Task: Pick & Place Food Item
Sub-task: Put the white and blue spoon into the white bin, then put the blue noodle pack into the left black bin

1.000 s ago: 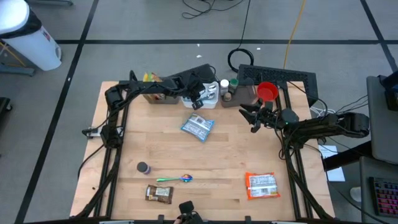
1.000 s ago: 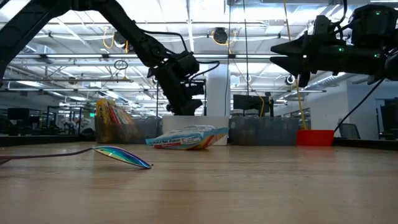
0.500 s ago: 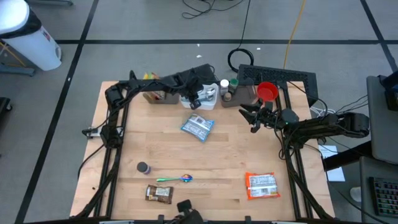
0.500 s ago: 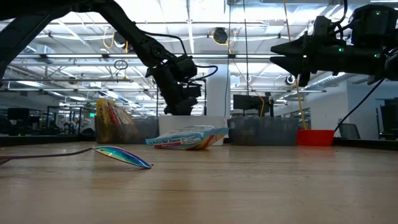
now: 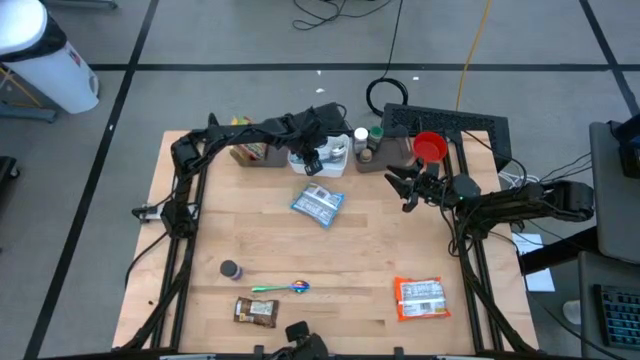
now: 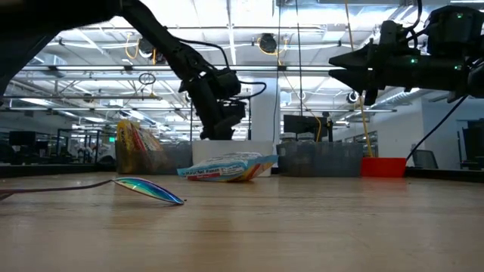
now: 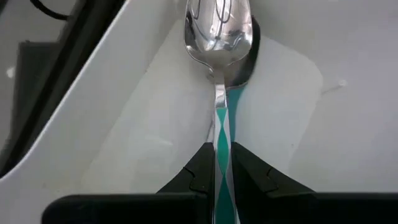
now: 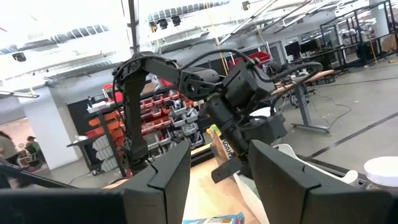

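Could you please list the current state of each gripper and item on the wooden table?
Left gripper: shut on a silver spoon with a teal handle, over the white bin.
Right gripper: open, empty, held above the table.
Blue-and-white food packet: lying flat.
Orange snack packet: lying flat.
Iridescent spoon: lying flat.

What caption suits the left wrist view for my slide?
Left claw shut on a teal-handled spoon over a white bin.
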